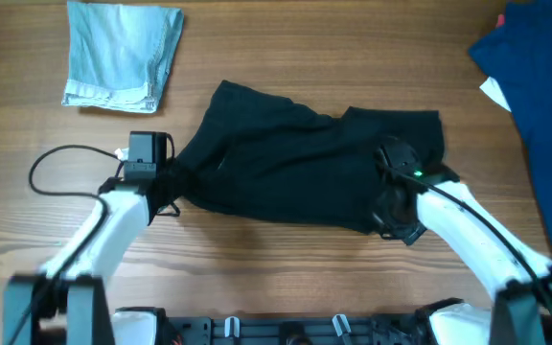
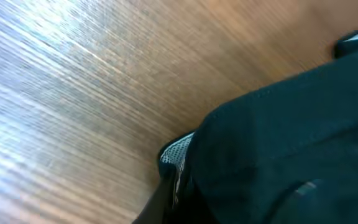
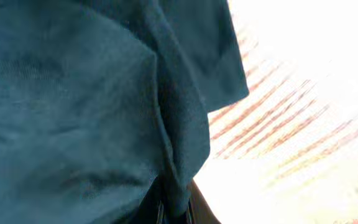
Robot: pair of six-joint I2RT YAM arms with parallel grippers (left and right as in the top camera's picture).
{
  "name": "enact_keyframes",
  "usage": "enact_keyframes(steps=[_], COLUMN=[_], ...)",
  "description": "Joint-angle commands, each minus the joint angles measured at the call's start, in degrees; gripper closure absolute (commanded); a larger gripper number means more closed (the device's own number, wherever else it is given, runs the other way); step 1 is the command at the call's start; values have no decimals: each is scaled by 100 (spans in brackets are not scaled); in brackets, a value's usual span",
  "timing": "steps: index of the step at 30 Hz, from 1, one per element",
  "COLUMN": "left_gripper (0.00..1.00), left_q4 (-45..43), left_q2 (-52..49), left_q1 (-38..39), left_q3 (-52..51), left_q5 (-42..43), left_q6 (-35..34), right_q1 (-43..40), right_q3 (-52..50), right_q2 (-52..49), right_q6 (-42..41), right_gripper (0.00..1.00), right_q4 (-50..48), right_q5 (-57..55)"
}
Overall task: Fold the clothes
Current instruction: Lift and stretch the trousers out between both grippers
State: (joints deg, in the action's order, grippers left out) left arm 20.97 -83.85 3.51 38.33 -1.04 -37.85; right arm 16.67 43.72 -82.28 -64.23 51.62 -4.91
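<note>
A black garment [image 1: 295,168] lies rumpled across the middle of the wooden table. My left gripper [image 1: 169,184] is shut on its left edge; the left wrist view shows dark cloth [image 2: 278,149] with a pale mesh lining pinched between the fingers [image 2: 176,199]. My right gripper [image 1: 391,206] is shut on the garment's right front part; the right wrist view shows a fold of dark cloth [image 3: 104,112] caught between the fingers [image 3: 174,208]. A folded light-blue denim piece [image 1: 123,55] lies at the back left.
A blue garment [image 1: 540,86] with a white bit beside it lies at the right edge of the table [image 1: 257,278]. A black cable [image 1: 60,158] attached to my left arm loops in the air beside it.
</note>
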Motion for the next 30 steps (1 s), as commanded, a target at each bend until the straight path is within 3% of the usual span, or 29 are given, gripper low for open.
enact_keyframes(steps=[1, 8, 11, 16, 20, 25, 30], left_gripper=[96, 96, 96, 96, 96, 96, 96], left_q4=[450, 1499, 2138, 2900, 3058, 2813, 2288], left_q2=[1432, 4734, 5624, 5641, 5582, 5447, 5372], left_q1=[2, 2, 2, 2, 2, 2, 2], left_q3=[275, 393, 1143, 3082, 3928, 4013, 4013], left_q5=[-52, -22, 35, 166, 245, 1268, 1893], left_q6=[9, 7, 7, 212, 308, 149, -17], right_q1=[-26, -26, -24, -24, -24, -24, -24], right_q3=[625, 1974, 2983, 4741, 5967, 7088, 7554], right_q2=[883, 2267, 2455, 2448, 2452, 2455, 2452], right_q6=[170, 730, 1032, 1311, 1353, 1499, 1504], right_gripper=[96, 96, 96, 96, 96, 96, 96], right_q4=[313, 1370, 1919, 2844, 3495, 3939, 4039], right_q5=[-424, -433, -431, -826, -909, -1056, -1314])
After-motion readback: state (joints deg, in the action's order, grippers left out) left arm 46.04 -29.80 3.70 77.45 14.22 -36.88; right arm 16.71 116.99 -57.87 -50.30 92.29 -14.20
